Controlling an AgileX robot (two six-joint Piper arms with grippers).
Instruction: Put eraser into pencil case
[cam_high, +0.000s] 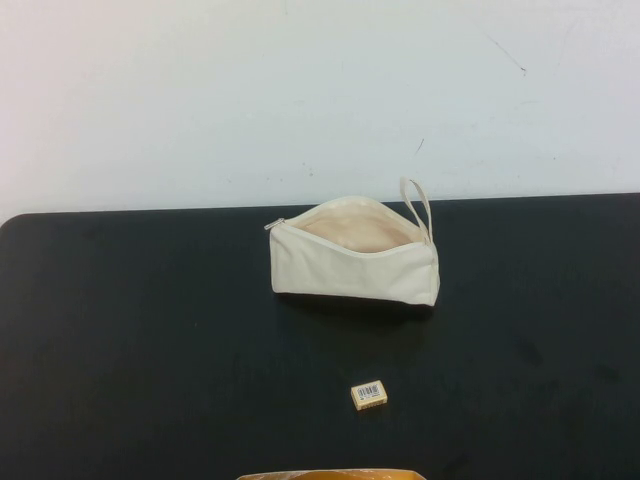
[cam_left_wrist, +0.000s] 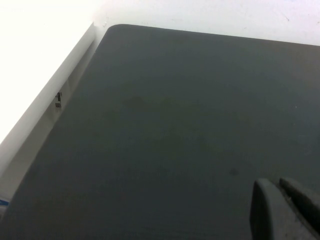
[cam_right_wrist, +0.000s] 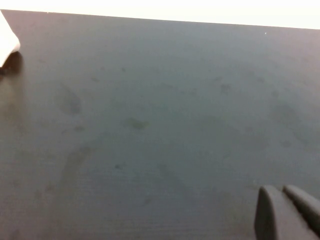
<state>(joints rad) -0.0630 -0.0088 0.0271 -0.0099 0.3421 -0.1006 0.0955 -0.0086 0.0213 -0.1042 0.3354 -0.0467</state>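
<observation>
The pencil case (cam_high: 355, 263) is a cream-white zip pouch lying near the back middle of the black table, its mouth open and showing the peach lining, its loop strap (cam_high: 418, 203) at the right end. The eraser (cam_high: 369, 394) is a tiny tan block with a barcode label, alone on the table in front of the pouch. Neither arm shows in the high view. My left gripper (cam_left_wrist: 278, 187) is shut and empty over bare table far from its left back corner. My right gripper (cam_right_wrist: 281, 193) is shut and empty over bare table; a white corner of the pouch (cam_right_wrist: 6, 44) shows at that view's edge.
The black table (cam_high: 150, 330) ends at a white wall (cam_high: 200, 90) behind. An orange-yellow edge (cam_high: 330, 474) shows at the front middle of the high view. The table's left edge and a white side surface (cam_left_wrist: 45, 100) show in the left wrist view.
</observation>
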